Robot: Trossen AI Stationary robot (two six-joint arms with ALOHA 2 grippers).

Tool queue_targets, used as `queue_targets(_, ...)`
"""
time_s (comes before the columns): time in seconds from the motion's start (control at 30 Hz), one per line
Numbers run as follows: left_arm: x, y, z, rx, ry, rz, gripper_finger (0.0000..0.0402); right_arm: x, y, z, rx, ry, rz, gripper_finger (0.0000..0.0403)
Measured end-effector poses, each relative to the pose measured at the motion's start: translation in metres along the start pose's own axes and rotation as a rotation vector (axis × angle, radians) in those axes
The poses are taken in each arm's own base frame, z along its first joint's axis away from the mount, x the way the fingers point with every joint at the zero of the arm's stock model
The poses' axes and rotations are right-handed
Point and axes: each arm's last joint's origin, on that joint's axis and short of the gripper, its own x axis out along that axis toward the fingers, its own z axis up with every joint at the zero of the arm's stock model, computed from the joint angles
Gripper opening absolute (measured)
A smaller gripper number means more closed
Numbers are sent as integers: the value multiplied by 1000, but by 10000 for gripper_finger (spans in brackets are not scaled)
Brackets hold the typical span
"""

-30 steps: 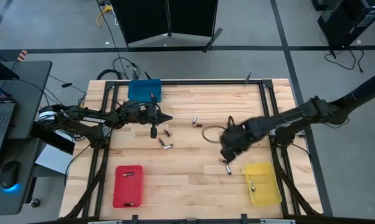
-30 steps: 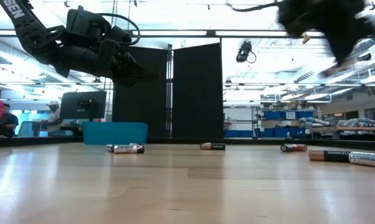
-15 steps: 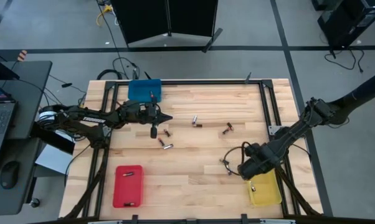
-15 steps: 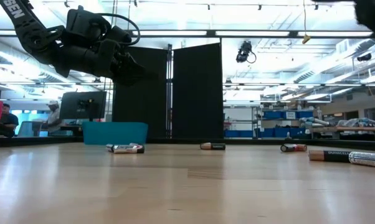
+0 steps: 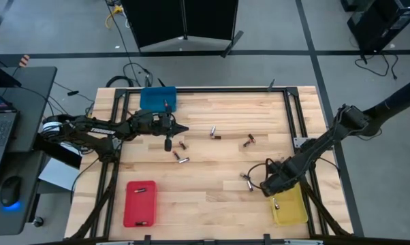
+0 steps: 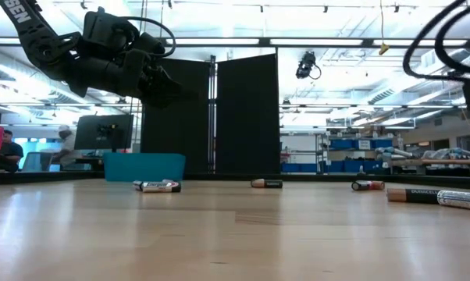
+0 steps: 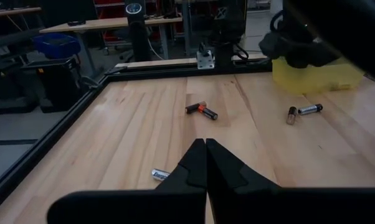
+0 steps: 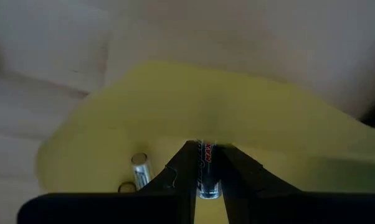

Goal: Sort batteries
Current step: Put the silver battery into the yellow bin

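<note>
The right gripper [image 8: 204, 165] hangs over the yellow tray [image 5: 287, 204] at the near right corner of the tabletop [image 5: 212, 163]. Its fingers [image 8: 178, 171] are clamped on a battery [image 8: 206, 171], which stands lengthwise between them, pointing down into the tray. Below the fingers, two more batteries [image 8: 137, 171] lie on the tray floor. Just outside the tray, beside the right fingers, two batteries [image 5: 248, 180] lie on the wood.

The left gripper [image 7: 205, 163] hovers above the tabletop near the blue tray [image 5: 157, 99], fingers [image 7: 194, 168] pressed together and holding nothing. Ahead of its fingertips lie loose batteries [image 5: 214, 132], with one pair [image 5: 179, 152] almost under them. A red tray [image 5: 140, 203] with batteries inside sits at the near left corner.
</note>
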Motion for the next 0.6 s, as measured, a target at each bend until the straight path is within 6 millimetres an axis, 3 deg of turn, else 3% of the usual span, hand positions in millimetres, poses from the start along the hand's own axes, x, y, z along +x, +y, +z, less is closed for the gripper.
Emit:
queue_targets(0.17, 0, 0, 0, 0, 0, 0, 2, 10, -2, 4, -10, 20, 32, 60)
queue_targets(0.6, 0, 0, 0, -1, 1, 0, 2, 10, -3, 2, -28, 88, 0, 115)
